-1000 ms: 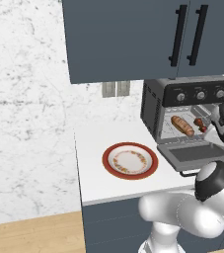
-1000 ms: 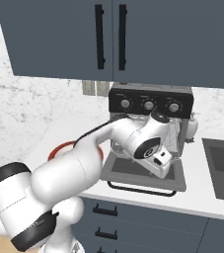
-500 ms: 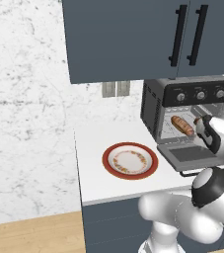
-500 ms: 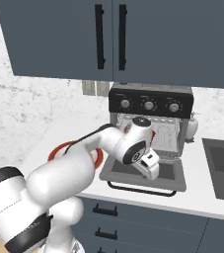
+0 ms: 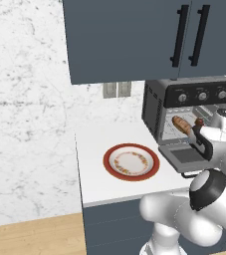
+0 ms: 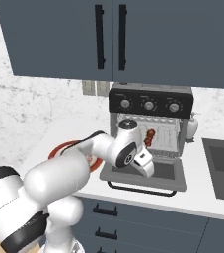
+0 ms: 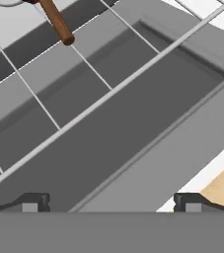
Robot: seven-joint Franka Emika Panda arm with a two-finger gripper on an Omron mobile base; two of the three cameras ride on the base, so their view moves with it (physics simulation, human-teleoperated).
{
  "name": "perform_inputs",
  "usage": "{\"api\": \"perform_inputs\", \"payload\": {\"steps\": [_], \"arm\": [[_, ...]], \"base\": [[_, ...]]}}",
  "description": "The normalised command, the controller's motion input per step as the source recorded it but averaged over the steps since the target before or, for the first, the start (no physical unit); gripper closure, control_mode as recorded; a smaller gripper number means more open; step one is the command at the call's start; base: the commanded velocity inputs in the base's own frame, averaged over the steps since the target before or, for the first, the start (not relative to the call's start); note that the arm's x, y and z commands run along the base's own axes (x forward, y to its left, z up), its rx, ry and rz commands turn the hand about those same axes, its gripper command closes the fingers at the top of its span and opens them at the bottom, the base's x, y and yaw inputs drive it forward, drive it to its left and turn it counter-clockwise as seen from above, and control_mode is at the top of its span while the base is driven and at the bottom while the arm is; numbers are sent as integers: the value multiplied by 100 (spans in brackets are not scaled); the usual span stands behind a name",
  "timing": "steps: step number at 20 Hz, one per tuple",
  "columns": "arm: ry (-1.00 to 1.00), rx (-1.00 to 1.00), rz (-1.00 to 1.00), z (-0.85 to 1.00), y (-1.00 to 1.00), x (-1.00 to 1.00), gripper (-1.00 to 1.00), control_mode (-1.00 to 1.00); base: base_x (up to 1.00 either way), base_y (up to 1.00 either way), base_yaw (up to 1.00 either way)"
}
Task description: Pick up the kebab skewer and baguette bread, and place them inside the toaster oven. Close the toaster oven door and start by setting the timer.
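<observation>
- The gripper has its jaws spread wide and nothing between them; in the hand view the two dark tips stand far apart over the lowered toaster oven door. That fits a hand that has let go of its load and has no grip to keep.
- In the right base view the gripper hangs just above the door, which lies folded flat toward the desk edge, hinge at the oven's foot and bar handle at the front. It is down so that the mouth is free for loading.
- Inside the toaster oven the baguette bread lies on the wire rack, near the left side of the cavity as the left base view shows it.
- The kebab skewer sits beside it on the same rack, its red-brown chunks toward the middle of the opening; the hand view catches its brown stick end over the bars. The rack still juts out over the door, so it must go further in before the door can shut, I judge.
- The red-rimmed plate stands on the desk left of the oven with no food on it, likely where the food came from.
- The three knobs sit on the black strip above the opening. By my reading, loading is done; pushing the rack in, lifting the door shut and turning the timer remain.
</observation>
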Motion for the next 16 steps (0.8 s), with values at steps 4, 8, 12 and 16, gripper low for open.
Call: {"api": "perform_inputs", "payload": {"steps": [4, 8, 12, 16], "arm": [[0, -11, -5, -24, 0, 18, -100, -100], [0, -9, -4, -24, 0, 24, -100, -100], [-1, -4, -5, -20, 0, 8, -100, -100], [-1, 0, -5, -21, 0, 0, -100, -100]], "base": [[0, 0, 0], [0, 0, 0], [0, 0, 0], [0, 0, 0]]}}
